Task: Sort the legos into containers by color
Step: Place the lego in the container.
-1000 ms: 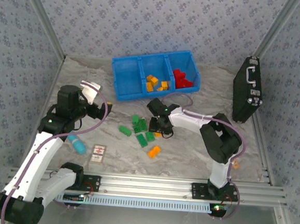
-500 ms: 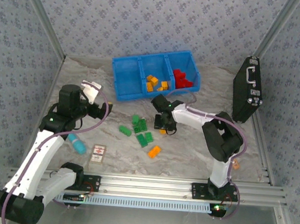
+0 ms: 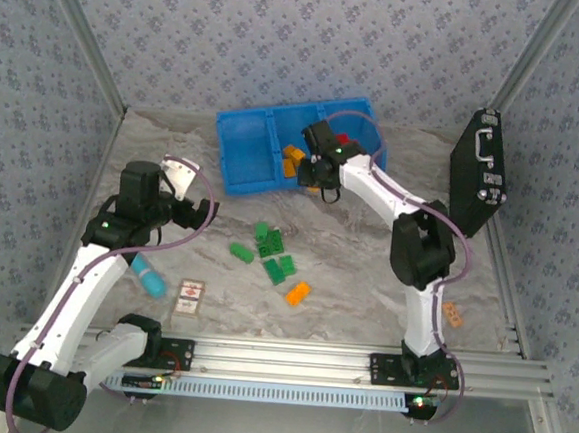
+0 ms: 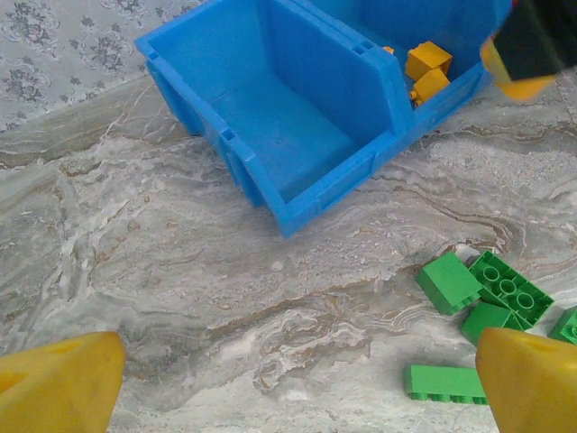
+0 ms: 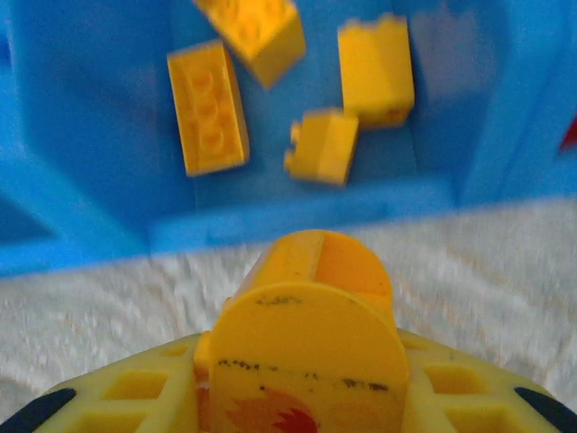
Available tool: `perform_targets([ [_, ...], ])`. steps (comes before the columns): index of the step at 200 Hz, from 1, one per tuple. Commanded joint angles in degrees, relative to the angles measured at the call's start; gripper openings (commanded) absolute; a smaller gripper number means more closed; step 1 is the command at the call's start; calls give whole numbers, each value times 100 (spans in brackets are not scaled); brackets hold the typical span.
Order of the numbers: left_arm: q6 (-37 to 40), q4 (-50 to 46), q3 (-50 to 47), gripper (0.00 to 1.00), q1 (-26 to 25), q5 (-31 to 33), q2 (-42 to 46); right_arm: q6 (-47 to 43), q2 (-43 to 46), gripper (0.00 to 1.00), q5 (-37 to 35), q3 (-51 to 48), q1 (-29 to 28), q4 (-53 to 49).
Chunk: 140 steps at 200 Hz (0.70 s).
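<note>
The right tool [image 3: 314,171] has swung from the green bricks [image 3: 272,245] to the blue bin [image 3: 240,178]'s middle compartment, clamped on an orange brick [image 5: 347,266], likely light, hard, slick, best pinched flat-sided; the left tool [image 3: 196,212] gapes.

Left claw [image 3: 203,212] gapes wide; outstretched right claw [image 3: 317,182] pinches an orange lego [image 5: 347,269].

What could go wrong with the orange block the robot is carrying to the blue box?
1. The right gripper holds the orange brick over the table, just short of the blue bin's front wall. Letting go now would probably drop it outside the bin.
2. The compartment with orange bricks sits right beside the red bricks. A drop slightly off to that side might land it with the wrong colour.
</note>
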State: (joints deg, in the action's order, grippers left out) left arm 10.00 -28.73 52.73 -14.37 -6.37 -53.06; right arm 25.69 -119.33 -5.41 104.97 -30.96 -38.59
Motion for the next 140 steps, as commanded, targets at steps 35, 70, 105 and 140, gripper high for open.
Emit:
perform_targets([
  [35,118,-7,105,100,68,-26,-290,-512,-1484,38,52,2193,320,-312],
  [70,90,1,150,100,175,-160,-389,-465,-2238,49,213,3289,380,-554],
  [105,75,8,150,100,198,-205,-381,-434,-2242,59,283,3336,369,-492],
  [140,46,3,185,100,202,-276,-287,-458,-1667,65,131,2762,270,-385],
])
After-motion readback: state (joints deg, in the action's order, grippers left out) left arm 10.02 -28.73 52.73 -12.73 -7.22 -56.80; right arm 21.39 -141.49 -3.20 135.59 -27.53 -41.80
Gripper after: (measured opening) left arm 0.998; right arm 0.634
